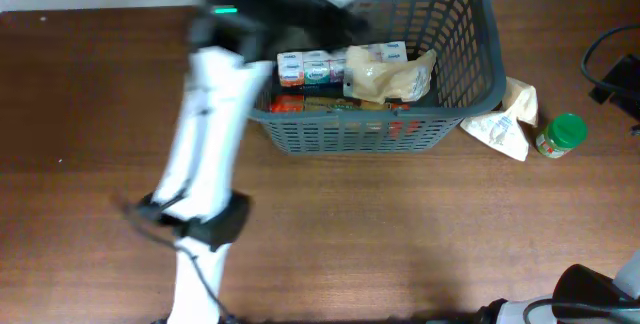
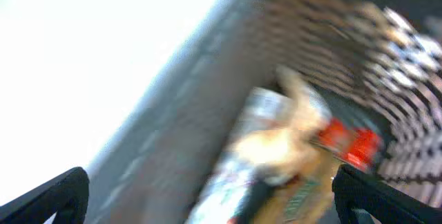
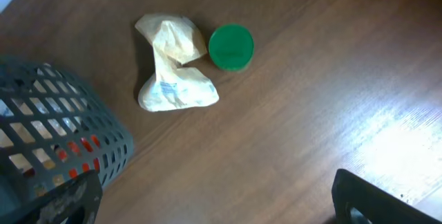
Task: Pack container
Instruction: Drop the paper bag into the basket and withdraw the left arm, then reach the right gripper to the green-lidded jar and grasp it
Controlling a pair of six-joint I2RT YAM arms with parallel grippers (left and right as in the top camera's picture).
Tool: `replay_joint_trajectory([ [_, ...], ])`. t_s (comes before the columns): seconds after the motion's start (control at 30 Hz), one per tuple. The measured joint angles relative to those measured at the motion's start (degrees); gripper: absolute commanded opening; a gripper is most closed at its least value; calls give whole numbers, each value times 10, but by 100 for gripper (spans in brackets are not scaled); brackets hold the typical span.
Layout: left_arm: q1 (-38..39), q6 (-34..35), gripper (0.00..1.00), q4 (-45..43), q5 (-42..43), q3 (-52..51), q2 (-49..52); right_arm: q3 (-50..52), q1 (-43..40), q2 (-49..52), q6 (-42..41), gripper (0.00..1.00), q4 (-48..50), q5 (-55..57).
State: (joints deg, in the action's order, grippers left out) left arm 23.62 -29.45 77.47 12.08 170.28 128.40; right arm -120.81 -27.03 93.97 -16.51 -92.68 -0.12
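Hovering left gripper (image 2: 214, 203): fingers spread wide, nothing between them; hangs above the inside of the basket; view badly blurred.
Right gripper (image 3: 214, 207): fingers also released, empty, above bare table near the basket's corner.
Basket (image 1: 350, 134): far middle of the table, upright, under the left arm.
Basket handling: looks stiff plastic, light for its bulk, not fragile; probably heavier on the loaded side.
Basket hold: thick rim or a lattice slot looks best; smooth corners likely slip.
Inside: row of small cartons (image 1: 318, 66), crumpled beige bag (image 1: 395, 76), red packet (image 1: 290, 104); room left at the far end.
Outside: crumpled paper bag (image 1: 505, 119) just beside the basket's right corner; jar with green lid (image 1: 560, 134) touching or nearly touching that bag.
Loose items handling: bag soft, likely deforms; jar hard, may roll if tipped.
Table (image 1: 400, 234): brown wood, flat, glossy, glare in the right wrist view.
Room: black cable (image 1: 605, 59) at the right edge; pale strip beyond the far edge.
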Motion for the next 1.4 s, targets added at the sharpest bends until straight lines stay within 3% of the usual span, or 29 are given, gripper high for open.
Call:
replay_joint_trajectory([
  [0.07, -68, 53, 99, 15, -4, 17, -55, 0, 0, 0, -1, 100, 10, 0],
  [0.1, -111, 80, 99, 29, -7, 24, -82, 0, 0, 1, 0, 91, 17, 0],
  [0.13, -148, 104, 99, 44, -9, 30, -102, 0, 0, 2, 0, 89, 20, 0],
  [0.2, -215, 144, 99, 86, -11, 38, -128, 0, 0, 6, -4, 89, 27, 7],
  [0.3, -284, 181, 99, 151, -13, 31, -133, 12, 0, 19, -31, 100, 37, 51],
  [0.5, -382, 208, 99, 191, -25, -53, -99, 115, 0, 65, -64, 99, 108, 106],
  [0.8, -412, 216, 99, 192, -30, -88, -98, 256, -2, 99, -62, 99, 239, 108],
  [1.4, -412, 216, 99, 192, -30, -88, -98, 273, -16, 181, -133, 99, 340, -24],
])
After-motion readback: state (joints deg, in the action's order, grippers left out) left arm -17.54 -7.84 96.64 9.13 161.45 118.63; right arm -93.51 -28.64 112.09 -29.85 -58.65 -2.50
